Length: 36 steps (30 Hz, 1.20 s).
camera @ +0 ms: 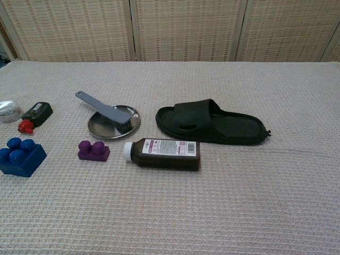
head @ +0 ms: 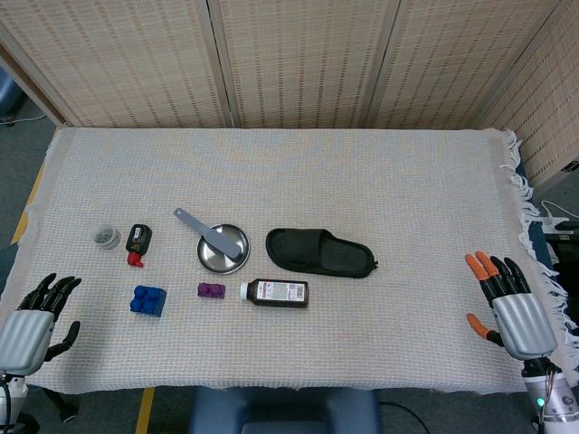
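Note:
My left hand (head: 34,323) hovers over the table's near left corner, fingers apart, holding nothing; the blue block (head: 147,300) is the closest thing to it. My right hand (head: 509,303) is at the near right edge, fingers spread and empty, far from every object. Neither hand shows in the chest view. In the middle lie a black slipper (head: 319,252), a brown bottle (head: 275,292) on its side with a white cap, a purple block (head: 211,290), and a steel dish (head: 223,249) with a grey brush (head: 203,231) resting across it.
A small black bottle with a red cap (head: 137,241) and a little clear jar (head: 108,237) sit at the left. A woven cloth (head: 362,181) covers the table, fringed on the right edge. Wicker screens (head: 298,59) stand behind.

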{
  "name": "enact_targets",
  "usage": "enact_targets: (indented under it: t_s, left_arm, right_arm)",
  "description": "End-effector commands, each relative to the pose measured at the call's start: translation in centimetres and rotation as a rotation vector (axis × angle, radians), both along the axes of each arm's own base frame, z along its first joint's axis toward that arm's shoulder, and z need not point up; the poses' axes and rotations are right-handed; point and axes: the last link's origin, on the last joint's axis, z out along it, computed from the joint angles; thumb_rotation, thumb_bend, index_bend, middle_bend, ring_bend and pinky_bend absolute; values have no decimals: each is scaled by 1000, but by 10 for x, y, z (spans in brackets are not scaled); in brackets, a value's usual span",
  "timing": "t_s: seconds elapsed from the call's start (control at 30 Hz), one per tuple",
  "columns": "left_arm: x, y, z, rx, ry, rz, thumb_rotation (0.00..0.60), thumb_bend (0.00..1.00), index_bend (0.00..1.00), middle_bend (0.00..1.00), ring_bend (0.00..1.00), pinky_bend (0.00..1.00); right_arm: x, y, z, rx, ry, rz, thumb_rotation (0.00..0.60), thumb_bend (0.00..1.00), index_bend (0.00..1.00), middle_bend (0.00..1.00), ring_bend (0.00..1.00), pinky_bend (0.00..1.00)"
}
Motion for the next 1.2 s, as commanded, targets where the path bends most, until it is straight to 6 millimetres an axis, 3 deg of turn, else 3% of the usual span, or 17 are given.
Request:
enact_targets:
  t_s: [0.03,0.1,0.17,0.33,0.43,0.53,0.7,0.83,1.2]
  left_arm:
    - [0,0,-2,-8,-2,0,600,428,94,93,24,219]
    - [2,3,-5,-23,-1,-8,600,429,89,91,27,233]
    - [7,13,-12,-61,25,-30,600,431,83,88,70,311]
    - [32,60,-31,-192,61,-87,600,447,82,96,463,794]
    - [46,90,-44,-233,100,-127,600,453,96,122,546,866]
    - [61,120,-63,-295,118,-147,600,451,107,129,599,902]
    - [70,138,-76,-321,121,-155,600,450,107,125,656,934]
    - [95,179,-111,-358,128,-178,600,447,107,101,686,952]
    - [119,226,-157,-349,201,-214,600,448,107,88,727,983]
  right_arm:
    - [0,0,0,-1,-1,1,600,166,0,0,0,0]
    - [0,0,0,2,-2,-1,600,166,0,0,0,0]
    - [0,0,0,-1,-6,-1,600,166,0,0,0,0]
    - [0,-1,-3,11,4,-8,600,166,0,0,0,0]
    - [-1,-2,-4,9,10,-12,600,165,0,0,0,0]
    - [-1,-3,-6,8,19,-17,600,166,0,0,0,0]
    - [-1,-4,-6,3,24,-16,600,166,0,0,0,0]
    - [-3,-6,-7,-6,36,-33,600,166,0,0,0,0]
    - [-9,-11,-11,12,50,-74,600,166,0,0,0,0]
